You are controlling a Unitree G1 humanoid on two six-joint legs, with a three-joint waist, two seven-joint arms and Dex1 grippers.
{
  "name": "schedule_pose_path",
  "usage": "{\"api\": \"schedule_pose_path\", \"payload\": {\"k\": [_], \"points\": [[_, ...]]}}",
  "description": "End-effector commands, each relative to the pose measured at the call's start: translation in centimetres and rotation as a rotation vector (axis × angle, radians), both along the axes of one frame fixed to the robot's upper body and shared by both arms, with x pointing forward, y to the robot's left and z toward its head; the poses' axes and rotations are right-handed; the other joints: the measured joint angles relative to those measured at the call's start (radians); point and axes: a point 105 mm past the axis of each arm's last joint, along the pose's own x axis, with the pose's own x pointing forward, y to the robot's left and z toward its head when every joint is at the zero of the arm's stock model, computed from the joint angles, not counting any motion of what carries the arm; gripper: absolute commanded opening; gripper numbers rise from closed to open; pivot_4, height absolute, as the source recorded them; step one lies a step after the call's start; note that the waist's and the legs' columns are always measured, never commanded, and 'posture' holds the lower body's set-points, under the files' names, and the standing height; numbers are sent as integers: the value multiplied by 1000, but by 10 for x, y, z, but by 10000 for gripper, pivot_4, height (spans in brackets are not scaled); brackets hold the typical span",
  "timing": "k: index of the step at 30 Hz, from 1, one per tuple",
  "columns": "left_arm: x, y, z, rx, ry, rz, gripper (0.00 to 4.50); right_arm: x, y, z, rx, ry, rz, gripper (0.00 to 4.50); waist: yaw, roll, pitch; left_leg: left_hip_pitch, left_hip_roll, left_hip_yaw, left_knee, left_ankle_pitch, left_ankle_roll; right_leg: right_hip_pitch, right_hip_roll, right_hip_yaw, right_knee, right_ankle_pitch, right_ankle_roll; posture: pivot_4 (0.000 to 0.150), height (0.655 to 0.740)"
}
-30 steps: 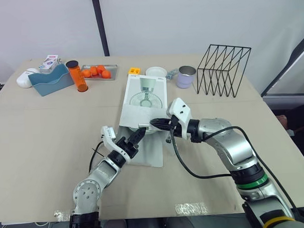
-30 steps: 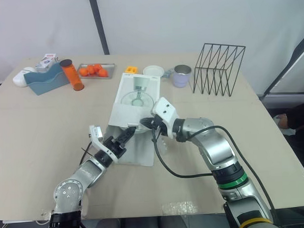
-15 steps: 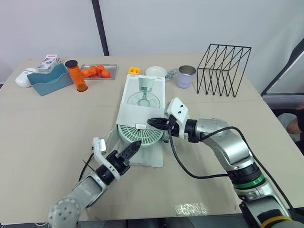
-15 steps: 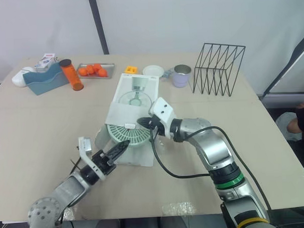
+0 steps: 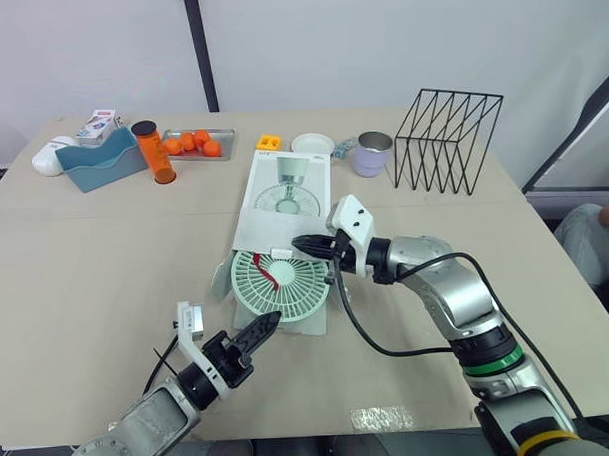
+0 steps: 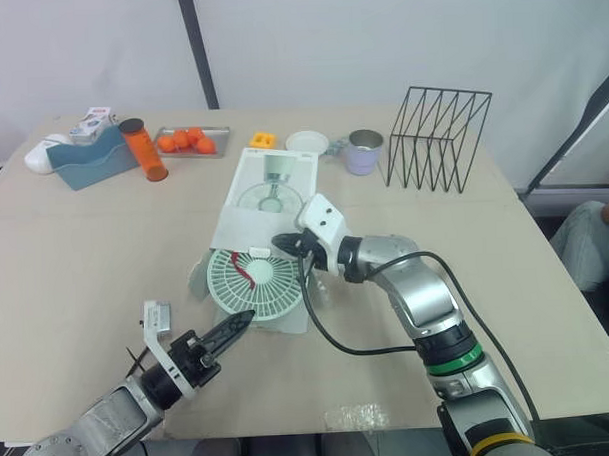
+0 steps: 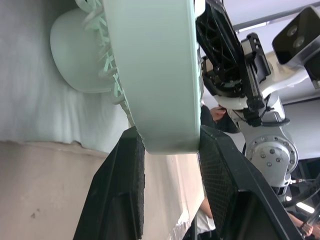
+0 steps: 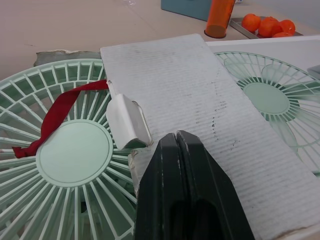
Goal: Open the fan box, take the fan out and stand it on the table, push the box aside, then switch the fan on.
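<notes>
The white fan box (image 5: 286,194) lies flat mid-table, its open end facing me. A pale green fan (image 5: 282,281) with a red ribbon (image 5: 269,273) on its grille lies mostly outside that end. My left gripper (image 5: 260,328) is at the fan's near rim. In the left wrist view its two fingers (image 7: 125,165) clamp the rim of the fan (image 7: 150,75) from both sides. My right gripper (image 5: 303,245) is shut, its tips over the open end of the box (image 8: 200,100), just above the fan's grille (image 8: 75,150).
A black wire rack (image 5: 449,138) stands at the back right, with a lilac mug (image 5: 373,153) and a white lid (image 5: 313,143) beside it. At the back left are a tray of oranges (image 5: 195,144), an orange bottle (image 5: 154,151) and a blue holder (image 5: 102,160).
My left gripper has drawn back toward the table's front edge, pulling the fan out of the box. The right gripper stayed at the box's open end.
</notes>
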Motion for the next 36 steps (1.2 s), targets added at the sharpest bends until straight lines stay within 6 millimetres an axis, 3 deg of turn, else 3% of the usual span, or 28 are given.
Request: {"api": "schedule_pose_path", "payload": {"k": [1,4,5,11,21,27,34,35,36], "points": [[-6,-2,-4,9,13,-43,23500,0,1,-10,-28,32,1,0,0,0,0,0,0,0,0,0,0,0,0,0,0,0,0,1500,7400],[-6,7,-2,28,-2,-52,34091,1,0,-10,-27,31,-3,0,0,0,0,0,0,0,-1,0,0,0,0,0,0,0,0,1500,7400],[-7,10,-2,37,-7,-56,35292,1,0,-10,-27,31,-4,0,0,0,0,0,0,0,-1,0,0,-1,0,0,0,0,0,1500,7400],[6,30,5,47,-36,-30,35292,2,1,-11,-19,29,-3,0,0,0,0,0,1,0,-1,0,0,-1,0,0,0,0,-1,1500,7400],[33,27,19,8,-83,-58,35292,4,-3,-11,-11,16,-29,0,-1,0,0,0,0,1,-1,0,0,-1,0,0,0,0,-1,1500,7400],[34,14,21,7,-89,-136,35292,4,-4,-12,-12,15,-37,0,1,1,0,0,1,0,-2,0,0,-1,0,-1,0,0,-1,1500,7400],[28,3,25,-30,-87,-167,27552,4,-4,-12,-16,14,-34,0,1,1,0,0,0,0,-2,0,-1,-1,0,0,0,0,-1,1500,7400],[26,2,25,-39,-84,-167,21058,4,-4,-12,-17,14,-34,0,1,1,0,0,0,0,-1,0,-1,-1,0,0,0,0,-1,1500,7400],[25,2,26,-49,-80,-167,19654,4,-4,-12,-17,13,-33,0,1,1,0,0,0,0,-2,0,-1,-1,0,0,0,0,-1,1500,7400]]}}
